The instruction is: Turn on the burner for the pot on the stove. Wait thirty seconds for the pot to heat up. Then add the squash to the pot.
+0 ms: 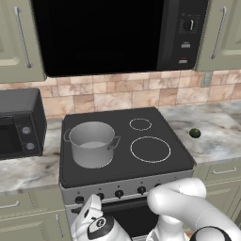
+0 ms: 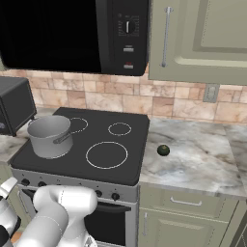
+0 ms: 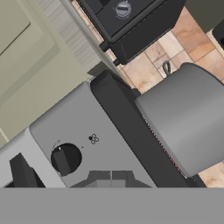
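Kitchen with tan tile backsplash, pale green cabinets, marble counter (image 2: 202, 159) either side of the stove (image 1: 124, 141). My gripper (image 3: 111, 177) sits low at the stove's silver front panel, fingers pressed together, nothing pinched between them; in the hand view the tips point at the panel just beside a small black knob (image 3: 64, 159), whether they touch it I cannot tell. From the left base view my gripper (image 1: 92, 207) hangs in front of the knob row, at its left end. Pot (image 1: 92, 143) is grey steel, straight sides, two small loop handles, no lid, standing upright on the front left burner (image 3: 173, 164), which it mostly hides; a thin reddish line shows along its base in the hand view. Pot (image 2: 50, 136) looks empty inside from the right base view. Squash (image 1: 195, 133) is small, round, dark green, lying on the counter right of the stove, well apart from the pot. Large thin white ring (image 1: 150, 149) front right and small thin white ring (image 1: 140, 124) back right are bare. Black toaster oven (image 1: 19, 122) sits on the counter left of the stove, microwave (image 1: 117, 33) hangs above.
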{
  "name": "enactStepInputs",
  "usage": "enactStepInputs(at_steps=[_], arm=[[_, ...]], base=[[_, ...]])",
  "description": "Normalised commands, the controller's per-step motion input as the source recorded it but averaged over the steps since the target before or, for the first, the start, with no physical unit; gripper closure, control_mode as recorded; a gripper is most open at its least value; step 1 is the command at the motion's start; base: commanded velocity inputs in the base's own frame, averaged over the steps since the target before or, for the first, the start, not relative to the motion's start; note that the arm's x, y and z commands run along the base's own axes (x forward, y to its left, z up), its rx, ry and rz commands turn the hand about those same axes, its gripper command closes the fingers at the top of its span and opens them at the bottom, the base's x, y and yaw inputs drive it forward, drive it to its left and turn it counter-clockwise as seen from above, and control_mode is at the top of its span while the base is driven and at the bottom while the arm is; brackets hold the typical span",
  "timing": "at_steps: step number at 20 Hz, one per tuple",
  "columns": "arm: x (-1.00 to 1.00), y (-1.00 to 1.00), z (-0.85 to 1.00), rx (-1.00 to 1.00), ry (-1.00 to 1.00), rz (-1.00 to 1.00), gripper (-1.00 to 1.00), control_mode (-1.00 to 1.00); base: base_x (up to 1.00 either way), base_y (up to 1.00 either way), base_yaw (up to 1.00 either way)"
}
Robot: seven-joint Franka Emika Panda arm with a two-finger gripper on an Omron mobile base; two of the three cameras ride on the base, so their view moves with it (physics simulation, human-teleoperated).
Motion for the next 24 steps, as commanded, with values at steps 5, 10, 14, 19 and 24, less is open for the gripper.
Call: enactStepInputs(at_steps=[5, 10, 14, 19, 24], arm=[[0.00, 0.00, 0.00, 0.00, 0.00, 0.00, 1.00, -1.00], [0.00, 0.00, 0.00, 0.00, 0.00, 0.00, 1.00, -1.00], [0.00, 0.00, 0.00, 0.00, 0.00, 0.00, 1.00, -1.00], [0.00, 0.00, 0.00, 0.00, 0.00, 0.00, 1.00, -1.00], [0.00, 0.00, 0.00, 0.00, 0.00, 0.00, 1.00, -1.00]], base=[[0.00, 0.00, 0.00], [0.00, 0.00, 0.00], [0.00, 0.00, 0.00], [0.00, 0.00, 0.00], [0.00, 0.00, 0.00]])
